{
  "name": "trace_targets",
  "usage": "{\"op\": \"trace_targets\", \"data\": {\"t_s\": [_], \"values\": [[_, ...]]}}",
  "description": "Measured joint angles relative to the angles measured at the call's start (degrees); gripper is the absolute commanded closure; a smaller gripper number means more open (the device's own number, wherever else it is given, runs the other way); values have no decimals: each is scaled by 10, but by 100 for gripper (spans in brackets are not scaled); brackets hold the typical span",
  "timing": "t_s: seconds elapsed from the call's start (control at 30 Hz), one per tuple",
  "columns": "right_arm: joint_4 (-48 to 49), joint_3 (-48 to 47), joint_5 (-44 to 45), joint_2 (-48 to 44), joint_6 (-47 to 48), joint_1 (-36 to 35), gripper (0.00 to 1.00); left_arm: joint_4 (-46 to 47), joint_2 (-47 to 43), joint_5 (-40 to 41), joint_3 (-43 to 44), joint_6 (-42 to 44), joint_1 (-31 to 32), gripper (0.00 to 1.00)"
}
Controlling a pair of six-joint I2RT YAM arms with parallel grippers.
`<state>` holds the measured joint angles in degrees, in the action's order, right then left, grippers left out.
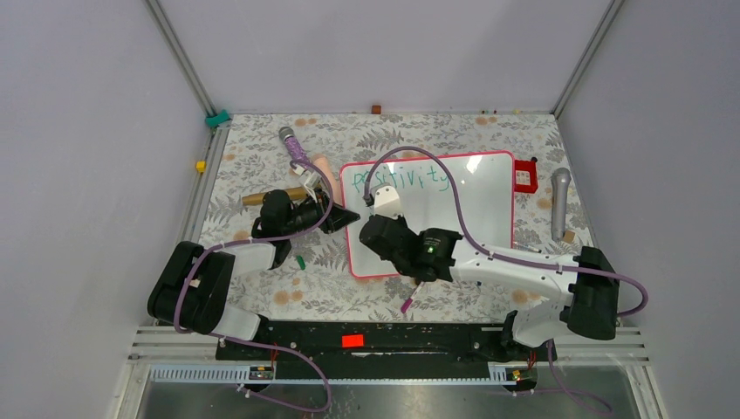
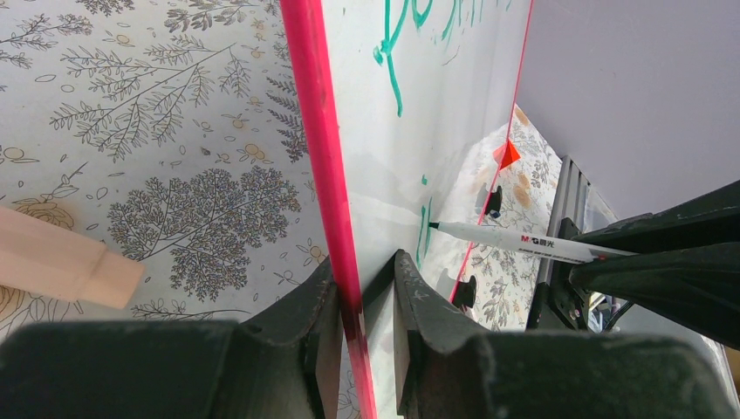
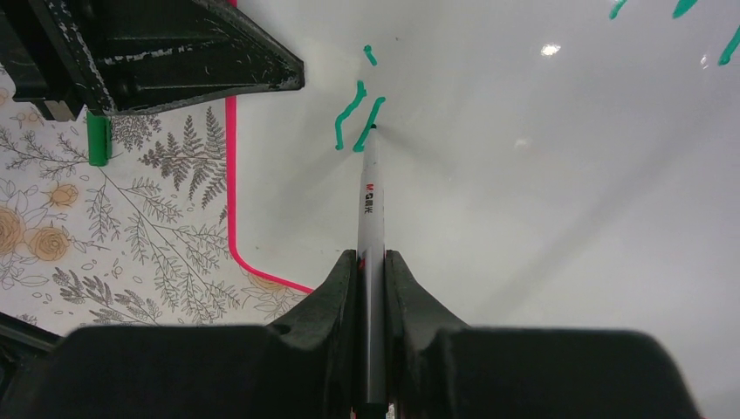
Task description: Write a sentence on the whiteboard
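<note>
The whiteboard (image 1: 462, 218) is tilted, its left side held up off the floral table, pink-framed, with green writing (image 1: 397, 179) along its top. My left gripper (image 1: 343, 218) is shut on the board's left edge; in the left wrist view its jaws (image 2: 365, 275) pinch the pink frame (image 2: 318, 131). Over the board's left part, my right gripper (image 1: 380, 223) is shut on a white marker (image 3: 370, 196). The marker's tip touches the board at a few green strokes (image 3: 353, 113), below the first line. The marker (image 2: 515, 240) also shows in the left wrist view.
Right of the board are a red box (image 1: 524, 175), a grey microphone (image 1: 559, 201) and a small wooden cube (image 1: 568, 236). On the left lie a purple microphone (image 1: 295, 144), a wooden block (image 1: 262, 199) and a green cap (image 1: 300, 261). A pink piece (image 1: 407, 304) lies below the board.
</note>
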<state>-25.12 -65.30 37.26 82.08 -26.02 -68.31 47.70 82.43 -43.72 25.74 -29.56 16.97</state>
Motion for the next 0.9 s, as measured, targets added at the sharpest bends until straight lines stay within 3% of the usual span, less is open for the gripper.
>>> {"op": "trace_targets", "data": {"t_s": [0.9], "values": [[-32, -30, 28, 13, 18, 5, 100, 0, 0, 0, 0, 0, 0, 100]]}}
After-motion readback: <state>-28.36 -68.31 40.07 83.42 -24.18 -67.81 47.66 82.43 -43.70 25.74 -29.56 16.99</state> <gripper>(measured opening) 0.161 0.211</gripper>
